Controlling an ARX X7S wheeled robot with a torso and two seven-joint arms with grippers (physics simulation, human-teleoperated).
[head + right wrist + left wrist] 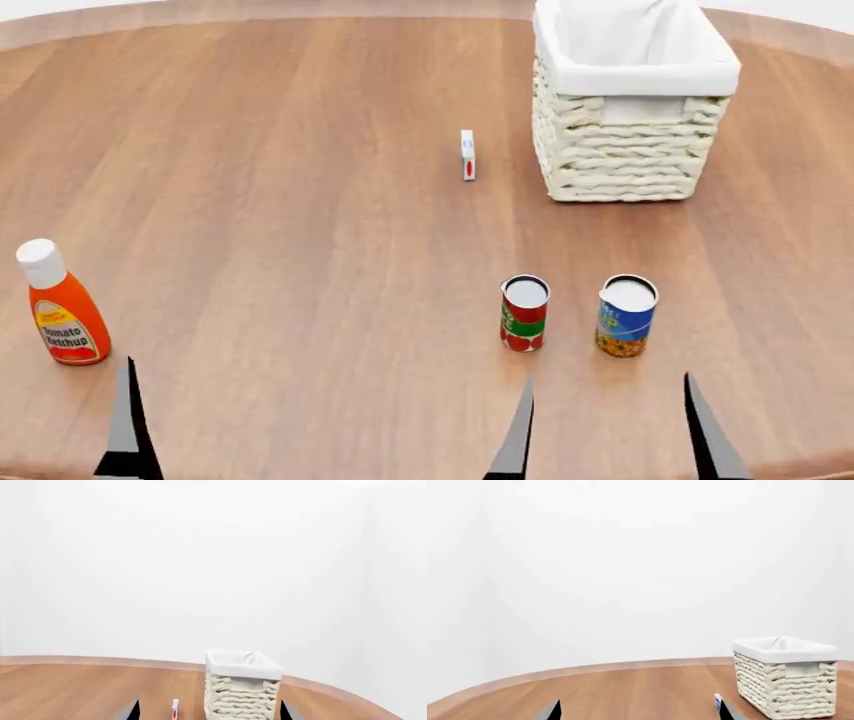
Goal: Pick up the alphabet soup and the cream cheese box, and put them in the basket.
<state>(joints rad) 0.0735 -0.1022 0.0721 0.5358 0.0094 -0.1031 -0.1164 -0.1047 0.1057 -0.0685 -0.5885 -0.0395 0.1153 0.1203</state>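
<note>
Standing upright on the bench (pixel 267 200), alphabet soup (pixel 626 316) is sitting just fwd of the right pincer (pixel 607 425), nearer than left, fingers spread wide, holding nothing.

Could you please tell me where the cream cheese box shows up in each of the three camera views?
Head view: cream cheese box stands on edge, upper middle, left of the basket.
Left wrist view: a sliver at the bottom edge, beside the basket.
Right wrist view: bottom edge, beside the basket.
Shared landmark: the basket.
</note>
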